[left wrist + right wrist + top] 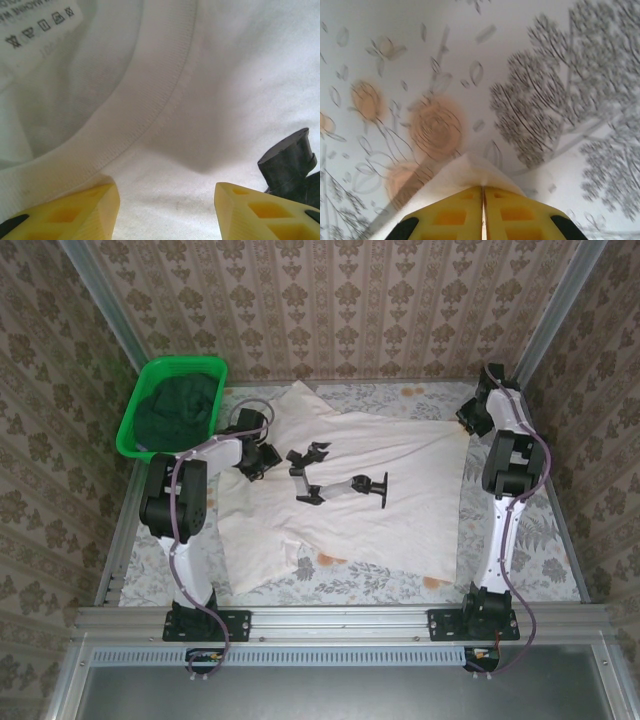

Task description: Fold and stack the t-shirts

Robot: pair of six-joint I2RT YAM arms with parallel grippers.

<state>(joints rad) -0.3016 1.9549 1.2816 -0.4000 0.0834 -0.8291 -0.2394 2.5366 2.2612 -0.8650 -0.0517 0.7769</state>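
Note:
The pale cream t-shirt (380, 525) lies spread across the table, its black chest mark (340, 480) facing up. My left gripper (262, 455) hovers over the shirt's left part. In the left wrist view it (167, 210) is open, its yellow fingers (75, 215) wide apart above the ribbed neckline (150, 105), with a care label (42, 22) inside the collar. My right gripper (468, 420) is at the shirt's far right corner. The right wrist view shows it (483, 189) shut on that cloth corner (470, 170). The dark green t-shirt (180, 405) lies bundled in the basket.
The bright green plastic basket (128, 435) stands at the far left corner. A floral tablecloth (520, 540) covers the table; in the right wrist view it (545, 90) lies under the pinched corner. Patterned walls and metal rails enclose the table.

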